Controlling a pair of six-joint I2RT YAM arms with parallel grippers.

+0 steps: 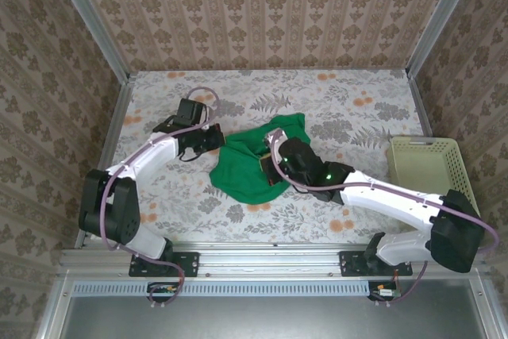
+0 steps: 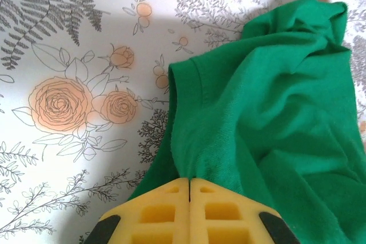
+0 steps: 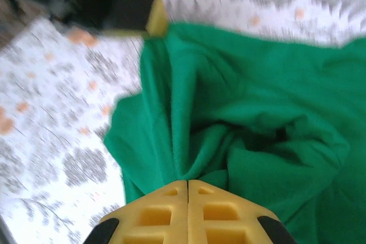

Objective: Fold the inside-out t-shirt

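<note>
The bright green inside-out t-shirt (image 1: pixel 254 160) lies bunched and wrinkled on the flowered table, in the middle between both arms. My left gripper (image 1: pixel 216 140) is shut on the shirt's left edge; in the left wrist view the green cloth (image 2: pixel 257 118) runs into the closed yellow pads (image 2: pixel 189 190). My right gripper (image 1: pixel 270 171) is shut on the shirt near its right front part. The right wrist view shows a fold of the shirt (image 3: pixel 240 112) pinched between the yellow pads (image 3: pixel 187 190), with the left gripper's fingers (image 3: pixel 155 18) at the cloth's far corner.
A pale yellow-green plastic basket (image 1: pixel 429 166) stands at the table's right edge, beside the right arm. Patterned walls close in the table on the left, back and right. A metal rail (image 1: pixel 270 256) runs along the near edge.
</note>
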